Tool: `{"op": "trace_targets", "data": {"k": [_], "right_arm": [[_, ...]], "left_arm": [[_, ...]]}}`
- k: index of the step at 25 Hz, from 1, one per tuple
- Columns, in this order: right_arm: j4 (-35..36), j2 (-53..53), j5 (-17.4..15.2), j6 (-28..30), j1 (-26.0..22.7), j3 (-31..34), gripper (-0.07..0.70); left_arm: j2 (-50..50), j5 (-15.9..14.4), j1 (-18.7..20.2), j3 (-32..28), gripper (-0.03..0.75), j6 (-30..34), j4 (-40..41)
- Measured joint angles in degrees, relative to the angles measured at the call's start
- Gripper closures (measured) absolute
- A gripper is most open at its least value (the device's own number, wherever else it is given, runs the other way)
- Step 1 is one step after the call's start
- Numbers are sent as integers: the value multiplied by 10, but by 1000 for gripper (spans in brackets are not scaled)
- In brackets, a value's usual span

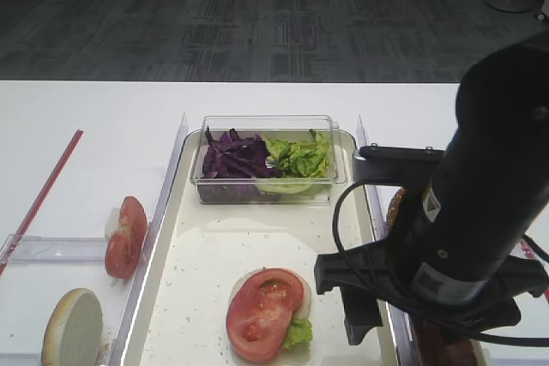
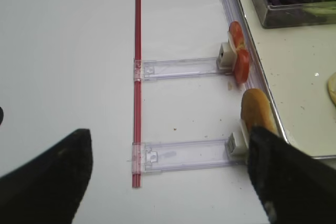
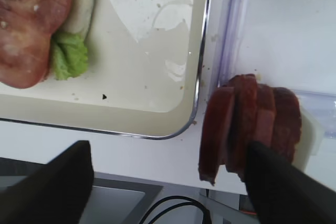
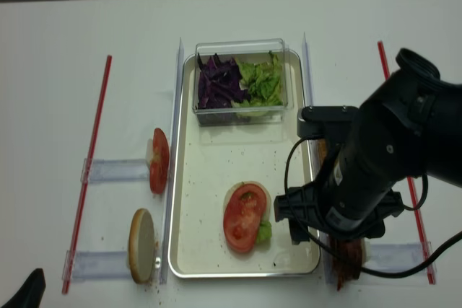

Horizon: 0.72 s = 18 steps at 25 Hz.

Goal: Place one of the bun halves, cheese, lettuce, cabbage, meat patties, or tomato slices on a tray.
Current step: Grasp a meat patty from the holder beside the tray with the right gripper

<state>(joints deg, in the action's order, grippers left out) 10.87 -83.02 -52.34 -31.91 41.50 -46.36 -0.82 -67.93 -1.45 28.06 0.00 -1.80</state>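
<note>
On the cream tray [image 1: 257, 237] lies a pale bun half [image 3: 84, 3] with a lettuce leaf [image 3: 68, 56] and a tomato slice [image 1: 262, 306] on top. My right gripper [image 3: 168, 187] hangs open over the tray's near right corner. Its right finger [image 3: 283, 182] is in front of a row of upright meat patties [image 3: 236, 124] just outside the rim. My left gripper [image 2: 165, 182] is open above the table on the left, holding nothing. Its right finger [image 2: 289, 177] is near a bun half [image 2: 257, 111] standing on edge. No cheese shows.
A clear box at the tray's far end holds purple cabbage [image 1: 232, 156] and green lettuce [image 1: 298, 158]. A spare tomato slice stands in a clear holder left of the tray. A red strip [image 2: 137, 77] runs along the table. My right arm [image 1: 480, 212] covers the tray's right edge.
</note>
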Motion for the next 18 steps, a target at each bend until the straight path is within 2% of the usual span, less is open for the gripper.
{"op": "trace_targets", "data": {"k": [4,10,18], "right_arm": [[0,-18,5,5,0,0,37],[-3,-33,6,8,0,0,128],[-17,-35,0,5,0,0,153]], "left_arm": [[0,0,0,0,161,0,0],[0,0,0,0,161,0,0],[0,0,0,0,161,0,0]]}}
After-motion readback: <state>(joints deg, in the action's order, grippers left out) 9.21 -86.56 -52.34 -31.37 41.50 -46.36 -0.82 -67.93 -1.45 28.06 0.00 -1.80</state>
